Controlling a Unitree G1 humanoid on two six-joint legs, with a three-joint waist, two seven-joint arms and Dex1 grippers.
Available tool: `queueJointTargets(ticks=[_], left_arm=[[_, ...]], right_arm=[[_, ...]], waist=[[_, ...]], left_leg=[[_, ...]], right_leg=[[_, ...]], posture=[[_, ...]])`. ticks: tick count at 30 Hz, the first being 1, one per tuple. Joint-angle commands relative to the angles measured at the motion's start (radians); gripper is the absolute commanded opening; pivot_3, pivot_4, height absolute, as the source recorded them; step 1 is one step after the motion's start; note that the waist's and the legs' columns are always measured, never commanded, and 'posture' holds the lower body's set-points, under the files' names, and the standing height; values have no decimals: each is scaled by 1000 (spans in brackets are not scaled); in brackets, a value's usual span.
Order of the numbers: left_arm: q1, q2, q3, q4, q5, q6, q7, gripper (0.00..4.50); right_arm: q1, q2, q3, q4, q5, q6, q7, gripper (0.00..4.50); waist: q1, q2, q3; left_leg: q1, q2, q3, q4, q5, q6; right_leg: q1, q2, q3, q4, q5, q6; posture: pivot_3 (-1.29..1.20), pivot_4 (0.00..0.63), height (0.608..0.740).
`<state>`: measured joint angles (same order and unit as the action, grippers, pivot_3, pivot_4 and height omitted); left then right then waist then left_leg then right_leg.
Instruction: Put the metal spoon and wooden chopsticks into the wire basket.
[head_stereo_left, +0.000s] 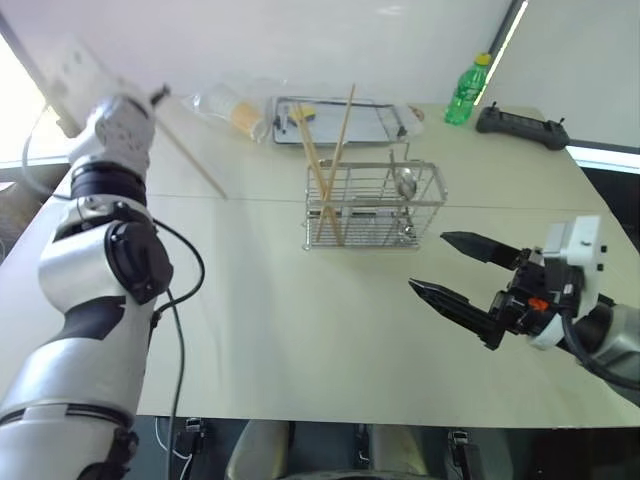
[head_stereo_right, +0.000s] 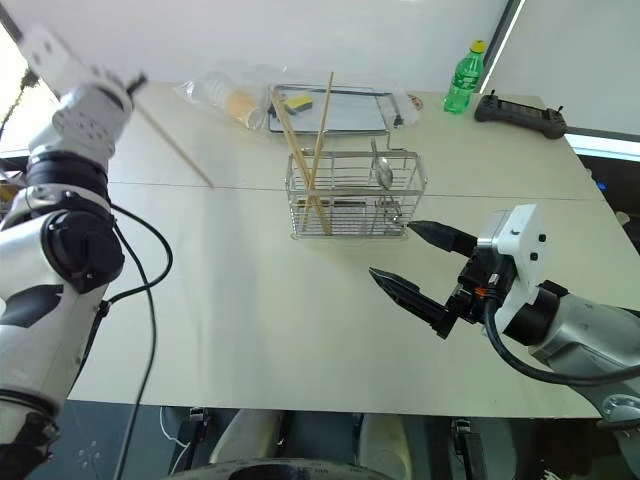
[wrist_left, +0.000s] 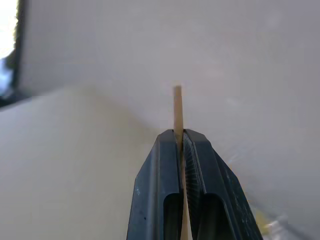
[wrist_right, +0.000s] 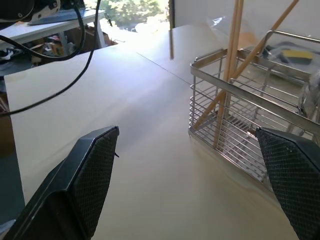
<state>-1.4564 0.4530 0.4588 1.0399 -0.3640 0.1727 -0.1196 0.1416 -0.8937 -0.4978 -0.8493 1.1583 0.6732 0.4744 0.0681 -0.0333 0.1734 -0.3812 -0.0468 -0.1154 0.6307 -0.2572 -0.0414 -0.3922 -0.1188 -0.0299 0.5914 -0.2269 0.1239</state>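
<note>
The wire basket (head_stereo_left: 372, 207) stands mid-table with three wooden chopsticks (head_stereo_left: 327, 165) leaning upright in its left part. The metal spoon (head_stereo_left: 406, 184) stands in its right part. One more chopstick (head_stereo_left: 195, 158) slants down over the table's far left, and my left gripper (wrist_left: 178, 134) is shut on it with the stick's end poking out past the fingertips. My right gripper (head_stereo_left: 428, 262) hovers open just right of and nearer than the basket, pointing towards it, with nothing between its fingers (wrist_right: 85, 170).
A flat metal tray (head_stereo_left: 375, 128) with a yellow sponge lies behind the basket, beside stacked plastic cups (head_stereo_left: 235, 110). A green bottle (head_stereo_left: 466, 90) and a black controller (head_stereo_left: 522, 125) sit at the far right. A black cable (head_stereo_left: 180, 330) hangs from my left arm.
</note>
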Motion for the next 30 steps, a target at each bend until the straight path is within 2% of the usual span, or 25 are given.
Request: queueJointTargets(ticks=[1,3,7,11,15,19,28,30], left_arm=[[-37,-56,-45,-248,-144,82,-336,52],[4,-75,-70,-400,-195,137,-414,52],[75,-111,-112,-643,-289,265,-464,52],[201,-145,-215,-871,-306,343,-495,52],[233,-147,-202,-901,-330,389,-450,52],[288,-127,-254,-931,-278,363,-480,52],[415,-158,-315,-973,-252,362,-495,52],[445,-161,-331,-989,-255,375,-506,711]], right_arm=[[-22,-17,-12,-3,28,-1,-10,4500],[-25,-19,-10,-2,29,1,-10,4500],[-21,-24,-22,-1,39,10,-7,4500],[-10,-32,-37,-4,49,17,-10,4500],[2,-41,-60,-5,64,18,-15,4500],[12,-43,-73,-5,66,16,-20,4500],[0,-41,-64,-2,61,10,-27,4500],[-1,-41,-65,3,59,8,-24,4500]], waist=[[-4,1,-1],[-15,5,-2],[-50,8,-3],[-58,8,-3],[-55,8,-2],[-55,10,-3],[-53,9,-3],[-53,9,-3]], left_leg=[[-1,0,0,0,0,0],[-1,1,1,-1,-1,2],[2,1,2,-2,-1,3],[5,3,1,-2,-1,3],[6,3,1,1,-1,4],[6,3,1,1,-1,4],[4,3,0,0,-1,4],[5,3,0,0,-1,4]], right_leg=[[0,0,0,-1,0,0],[0,-1,0,-4,1,1],[-1,1,1,0,1,1],[0,3,1,4,0,1],[2,3,1,3,0,2],[3,3,1,3,-2,-1],[2,3,1,2,1,-1],[2,3,1,2,1,-2]], posture=[[0,150,709],[0,150,709],[0,150,709],[0,150,709],[0,150,709],[0,150,709],[0,150,709],[0,150,709]])
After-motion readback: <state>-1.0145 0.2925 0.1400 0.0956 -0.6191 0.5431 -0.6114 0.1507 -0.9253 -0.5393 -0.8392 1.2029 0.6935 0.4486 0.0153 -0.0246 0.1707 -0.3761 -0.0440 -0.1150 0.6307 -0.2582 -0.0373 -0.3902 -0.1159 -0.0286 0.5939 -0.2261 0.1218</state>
